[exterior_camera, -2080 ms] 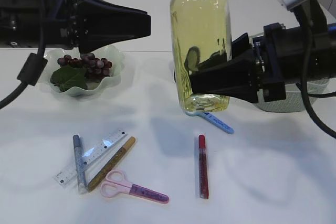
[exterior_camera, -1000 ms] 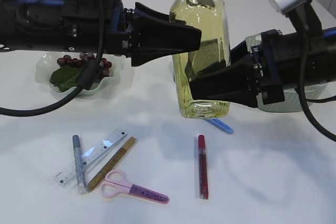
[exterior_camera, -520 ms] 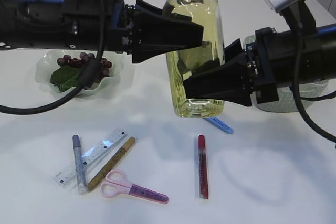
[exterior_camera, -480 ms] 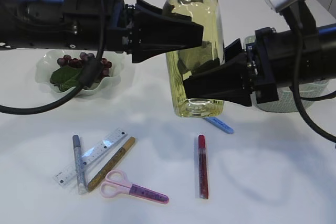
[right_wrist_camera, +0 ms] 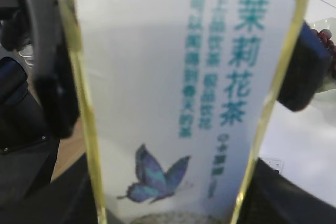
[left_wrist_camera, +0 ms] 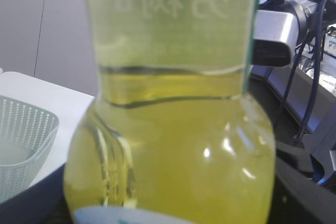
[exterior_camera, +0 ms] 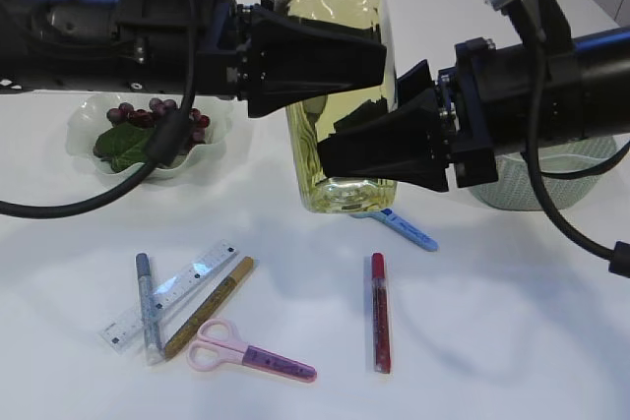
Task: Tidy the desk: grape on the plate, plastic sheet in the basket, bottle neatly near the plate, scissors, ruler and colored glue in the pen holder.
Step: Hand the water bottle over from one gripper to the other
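Two grippers flank the tea bottle (exterior_camera: 338, 86), lifted clear of the white table (exterior_camera: 512, 341) near its middle. Right gripper (exterior_camera: 340, 150) grasps its lower body; left gripper (exterior_camera: 369, 51) brackets the shoulder, jaws wide, grip unclear. An uncoordinated release could drop it onto the blue scissors.

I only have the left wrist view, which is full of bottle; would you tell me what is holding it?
Observer: The right gripper has its jaws clamped low on the bottle.
Operator: Thank you. Is the grape plated?
Observer: Yes, the grapes lie on the plate, at the far left of the table.
Operator: And the stationery?
Observer: The pink scissors and ruler lie flat on the table near its front edge.
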Robot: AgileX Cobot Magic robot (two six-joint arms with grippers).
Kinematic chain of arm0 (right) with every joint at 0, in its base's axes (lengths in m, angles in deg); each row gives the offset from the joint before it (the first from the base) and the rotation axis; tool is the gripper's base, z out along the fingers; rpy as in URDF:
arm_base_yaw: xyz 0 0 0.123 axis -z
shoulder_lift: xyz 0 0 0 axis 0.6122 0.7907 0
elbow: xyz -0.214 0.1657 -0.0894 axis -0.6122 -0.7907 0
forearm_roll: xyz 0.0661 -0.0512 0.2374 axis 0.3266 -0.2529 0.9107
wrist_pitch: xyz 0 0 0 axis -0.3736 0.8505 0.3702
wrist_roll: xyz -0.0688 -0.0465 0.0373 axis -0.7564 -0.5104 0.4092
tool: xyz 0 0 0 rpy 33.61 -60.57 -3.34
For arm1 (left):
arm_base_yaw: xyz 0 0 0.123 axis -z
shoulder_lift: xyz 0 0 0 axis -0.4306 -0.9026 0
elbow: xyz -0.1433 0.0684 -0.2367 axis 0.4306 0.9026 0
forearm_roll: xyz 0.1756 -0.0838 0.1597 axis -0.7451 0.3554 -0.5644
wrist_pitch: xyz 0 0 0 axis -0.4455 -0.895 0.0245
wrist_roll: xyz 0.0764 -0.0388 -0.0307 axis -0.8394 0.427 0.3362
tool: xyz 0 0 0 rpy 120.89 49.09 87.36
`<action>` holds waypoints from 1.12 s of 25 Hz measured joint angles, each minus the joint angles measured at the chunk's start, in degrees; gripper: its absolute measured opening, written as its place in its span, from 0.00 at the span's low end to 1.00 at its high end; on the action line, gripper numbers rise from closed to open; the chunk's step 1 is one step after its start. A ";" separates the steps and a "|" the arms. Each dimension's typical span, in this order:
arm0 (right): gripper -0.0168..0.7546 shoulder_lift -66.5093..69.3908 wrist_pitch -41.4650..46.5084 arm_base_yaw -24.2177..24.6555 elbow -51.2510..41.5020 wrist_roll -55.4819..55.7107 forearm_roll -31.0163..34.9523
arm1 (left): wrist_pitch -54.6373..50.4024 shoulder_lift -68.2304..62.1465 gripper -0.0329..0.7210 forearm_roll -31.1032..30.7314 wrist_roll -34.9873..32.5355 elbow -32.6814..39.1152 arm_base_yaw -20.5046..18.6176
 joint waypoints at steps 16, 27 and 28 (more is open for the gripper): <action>0.62 0.00 0.00 0.11 0.27 -0.23 0.00 | 1.19 0.00 0.71 -0.24 0.00 -1.00 0.70; 0.62 0.00 0.00 0.11 0.27 -0.35 -0.24 | 1.23 0.00 0.66 -0.24 0.10 -1.00 0.70; 0.62 0.00 0.00 0.11 0.27 -0.35 -0.24 | 1.23 0.00 0.66 -0.24 0.10 -1.00 0.70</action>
